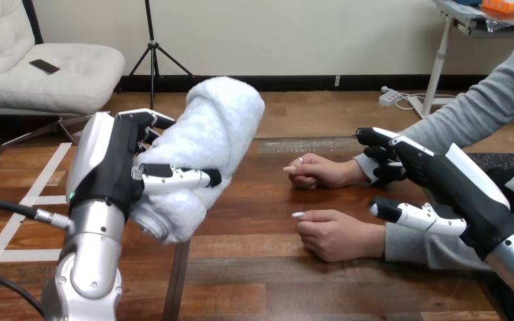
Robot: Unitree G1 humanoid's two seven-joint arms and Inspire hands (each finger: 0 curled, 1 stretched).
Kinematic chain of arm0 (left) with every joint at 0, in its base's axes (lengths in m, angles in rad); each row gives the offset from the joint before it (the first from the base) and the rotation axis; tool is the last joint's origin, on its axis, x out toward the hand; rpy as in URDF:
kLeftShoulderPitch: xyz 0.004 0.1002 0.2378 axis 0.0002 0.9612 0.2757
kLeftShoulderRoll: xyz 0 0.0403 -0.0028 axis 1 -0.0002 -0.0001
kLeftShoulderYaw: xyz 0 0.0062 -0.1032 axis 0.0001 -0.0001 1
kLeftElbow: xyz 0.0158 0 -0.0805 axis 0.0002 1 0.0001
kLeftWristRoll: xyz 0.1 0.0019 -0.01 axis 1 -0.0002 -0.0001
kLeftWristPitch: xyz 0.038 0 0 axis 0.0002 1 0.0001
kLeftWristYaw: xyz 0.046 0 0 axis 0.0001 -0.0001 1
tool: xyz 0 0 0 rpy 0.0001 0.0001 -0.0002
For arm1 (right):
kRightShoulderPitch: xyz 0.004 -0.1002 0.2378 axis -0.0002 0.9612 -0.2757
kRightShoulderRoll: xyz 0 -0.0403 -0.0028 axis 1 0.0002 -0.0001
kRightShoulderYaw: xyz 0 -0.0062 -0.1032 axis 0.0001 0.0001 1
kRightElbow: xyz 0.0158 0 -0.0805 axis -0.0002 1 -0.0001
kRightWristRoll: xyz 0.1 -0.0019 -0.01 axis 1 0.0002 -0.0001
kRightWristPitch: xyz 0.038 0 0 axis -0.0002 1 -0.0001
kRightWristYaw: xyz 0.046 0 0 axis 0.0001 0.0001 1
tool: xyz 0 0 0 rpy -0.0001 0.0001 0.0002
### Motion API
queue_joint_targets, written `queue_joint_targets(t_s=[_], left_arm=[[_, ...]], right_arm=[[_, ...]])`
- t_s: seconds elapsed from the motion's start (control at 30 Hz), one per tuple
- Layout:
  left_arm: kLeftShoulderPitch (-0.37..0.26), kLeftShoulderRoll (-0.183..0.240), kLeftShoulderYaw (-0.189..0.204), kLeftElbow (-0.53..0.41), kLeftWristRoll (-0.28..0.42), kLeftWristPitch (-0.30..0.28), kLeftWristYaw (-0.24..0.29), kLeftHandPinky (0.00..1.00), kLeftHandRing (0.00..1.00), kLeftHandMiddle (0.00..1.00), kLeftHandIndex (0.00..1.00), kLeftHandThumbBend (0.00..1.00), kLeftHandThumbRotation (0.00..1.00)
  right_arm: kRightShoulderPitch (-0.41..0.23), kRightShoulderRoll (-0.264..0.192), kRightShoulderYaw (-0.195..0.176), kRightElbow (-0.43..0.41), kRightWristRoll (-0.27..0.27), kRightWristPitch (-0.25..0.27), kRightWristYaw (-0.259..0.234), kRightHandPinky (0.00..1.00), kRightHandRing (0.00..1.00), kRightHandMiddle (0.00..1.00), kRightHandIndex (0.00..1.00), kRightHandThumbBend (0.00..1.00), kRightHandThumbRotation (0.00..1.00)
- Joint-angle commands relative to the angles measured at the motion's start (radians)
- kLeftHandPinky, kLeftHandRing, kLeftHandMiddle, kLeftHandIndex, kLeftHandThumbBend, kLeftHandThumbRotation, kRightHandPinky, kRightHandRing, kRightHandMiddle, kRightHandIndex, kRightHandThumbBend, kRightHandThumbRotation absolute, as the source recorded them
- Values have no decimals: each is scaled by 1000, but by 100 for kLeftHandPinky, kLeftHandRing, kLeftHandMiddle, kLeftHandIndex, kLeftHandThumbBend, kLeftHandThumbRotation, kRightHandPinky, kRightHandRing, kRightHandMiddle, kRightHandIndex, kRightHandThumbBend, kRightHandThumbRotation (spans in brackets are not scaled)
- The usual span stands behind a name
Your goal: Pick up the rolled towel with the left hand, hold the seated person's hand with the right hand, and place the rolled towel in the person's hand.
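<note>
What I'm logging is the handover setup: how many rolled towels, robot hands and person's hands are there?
rolled towel: 1
robot hands: 2 (left hand, right hand)
person's hands: 2 (far hand, near hand)
Total: 5

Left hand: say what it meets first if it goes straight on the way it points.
Likely the person's farther hand; depth is unclear. The left hand, curled round the rolled towel, points right toward it over bare table.

A brown wooden plank table (261,267) is seen below and right of the left hand (107,167); white tape strips (45,172), to its left.
</note>
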Motion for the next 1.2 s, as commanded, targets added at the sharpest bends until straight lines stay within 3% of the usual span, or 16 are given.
queue_joint_targets(t_s=[0.0,0.27,0.53,0.8,1.17], left_arm=[[-31,10,14,-27,5,-24,6,25,32,40,44,64,0],[-29,11,12,-16,3,-31,6,25,32,40,44,65,0],[-29,9,14,-6,-6,-42,6,24,32,40,43,65,0],[-29,8,18,-13,-16,-39,-1,24,31,39,43,64,0],[-24,9,30,-41,-56,-48,-26,24,32,39,43,64,0]], right_arm=[[-79,-34,0,12,-10,-13,-6,80,90,92,90,100,72],[-112,-52,14,43,-27,-24,5,78,88,91,89,100,70],[-142,-65,28,86,-46,-28,21,77,88,91,89,100,61],[-182,-73,49,167,-50,-63,39,76,88,91,88,100,55],[-233,-78,71,296,-62,-118,51,76,87,91,88,100,55]])
